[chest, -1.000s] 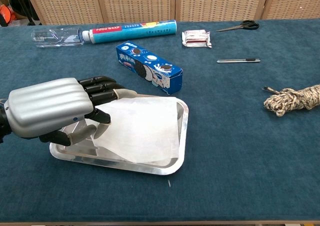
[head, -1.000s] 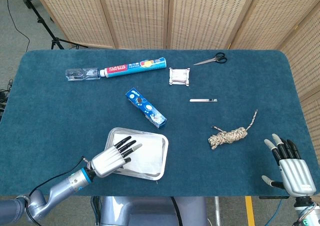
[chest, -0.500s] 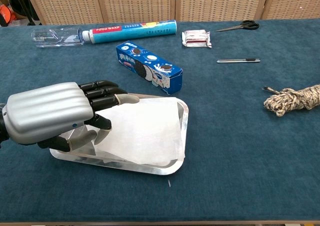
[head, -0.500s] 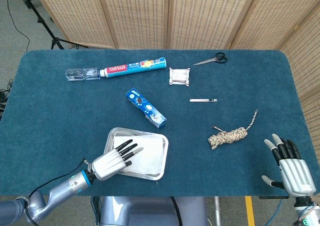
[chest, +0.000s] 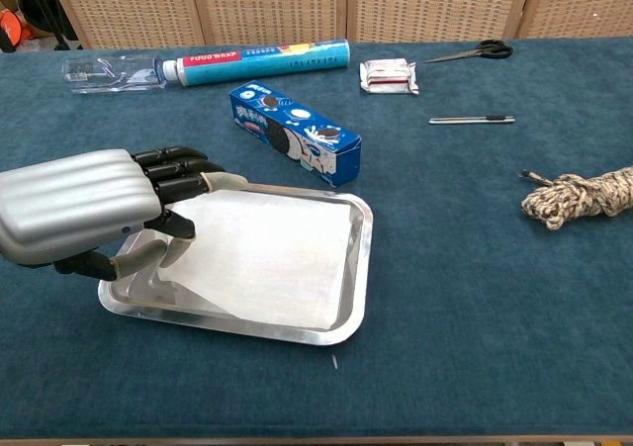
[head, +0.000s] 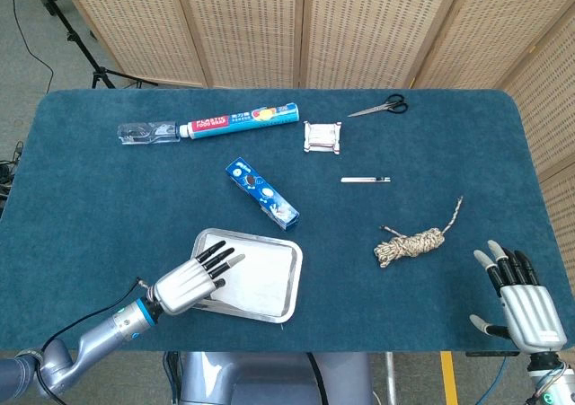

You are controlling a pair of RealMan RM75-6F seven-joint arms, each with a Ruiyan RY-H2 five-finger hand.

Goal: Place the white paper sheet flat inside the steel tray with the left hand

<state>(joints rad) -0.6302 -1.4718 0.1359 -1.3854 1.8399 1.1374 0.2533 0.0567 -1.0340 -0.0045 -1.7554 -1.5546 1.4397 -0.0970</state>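
Note:
The steel tray (head: pixel 294 272) (chest: pixel 362 256) sits near the table's front left. Inside it the white paper sheet (head: pixel 258 274) (chest: pixel 272 253) lies nearly flat, its left corner slightly raised. My left hand (head: pixel 184 284) (chest: pixel 81 205) hovers at the tray's left edge, fingers stretched out over the sheet's left border. Its thumb points down at the sheet's near-left corner; I cannot tell if it touches. My right hand (head: pixel 521 301) hovers open at the front right edge, seen only in the head view.
A blue cookie box (head: pixel 261 192) (chest: pixel 296 135) lies just behind the tray. Farther back are a plastic food wrap box (head: pixel 239 118), a clear bottle (head: pixel 144 133), a white packet (head: pixel 323 137) and scissors (head: pixel 380 108). A pen (head: pixel 365 180) and a rope bundle (head: pixel 410 244) lie right.
My left hand has drawn back leftward and slightly toward the table's back, off the middle of the sheet. The paper now lies flatter in the tray. The right hand has stayed put.

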